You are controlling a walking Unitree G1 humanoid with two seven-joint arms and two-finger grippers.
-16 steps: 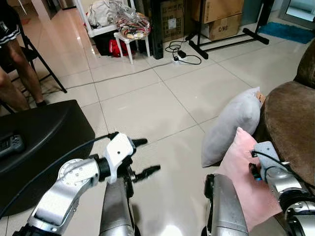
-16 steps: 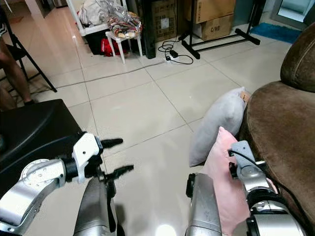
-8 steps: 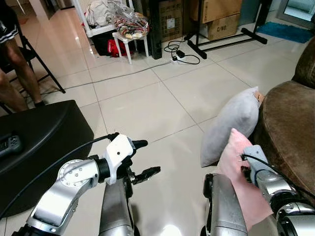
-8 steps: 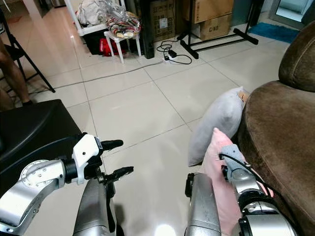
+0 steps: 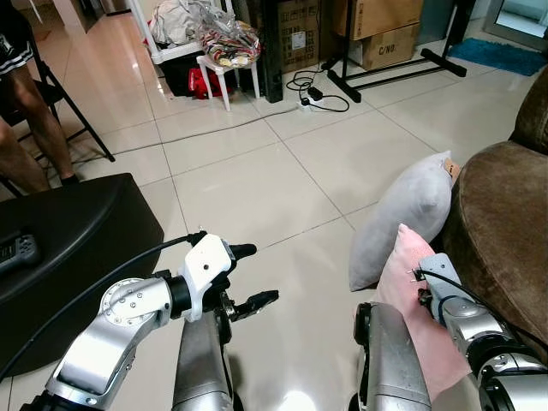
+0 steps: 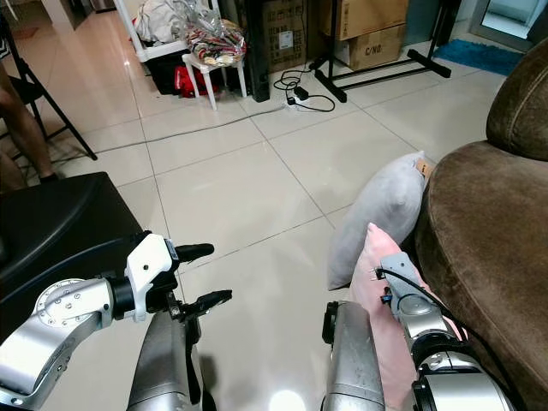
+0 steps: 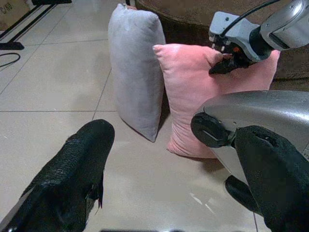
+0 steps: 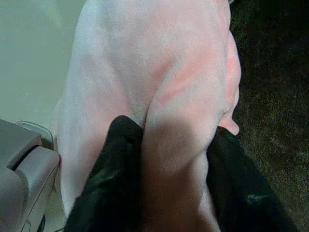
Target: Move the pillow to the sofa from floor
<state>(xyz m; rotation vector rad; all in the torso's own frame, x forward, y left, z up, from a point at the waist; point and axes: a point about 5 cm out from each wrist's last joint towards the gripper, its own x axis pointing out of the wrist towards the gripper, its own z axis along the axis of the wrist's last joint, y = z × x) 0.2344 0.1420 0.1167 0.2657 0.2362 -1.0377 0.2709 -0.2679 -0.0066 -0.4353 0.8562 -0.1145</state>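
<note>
Right gripper [image 8: 169,193] clamped on pink pillow [image 7: 203,92]: two black fingers [image 8: 113,179] pinching a fold of fabric at the upper edge, ridge bunched between them. Pillow upright on tile floor [image 5: 257,180], bottom edge touching the tiles, back against the front of the brown sofa [image 5: 505,223]. Not on the seat yet.

Just beyond right gripper, on the far side of the pink one: grey pillow [image 5: 402,214], also upright, leaning on the sofa's front, touching or nearly touching the pink one; can't tell which. Small tag at its top corner.

Left gripper [image 5: 248,276] hanging in free air above the floor, well apart from both pillows, fingers spread, nothing between them. Pointing across toward the pillows, both framed between its fingertips in left wrist view. Robot's silver leg [image 7: 260,116] in between.

On the outer side of left gripper: black rounded object [image 5: 68,248], dark handheld device [image 5: 17,251] lying on it. Cable running from the left wrist back across it.

Far ahead of both grippers: white stool [image 5: 229,64] with a bundle on top, cardboard boxes [image 5: 385,34], black stand base [image 5: 394,68], power strip with cords [image 5: 312,98] on the floor. Person's legs [image 5: 34,111] on a folding chair at far left.
</note>
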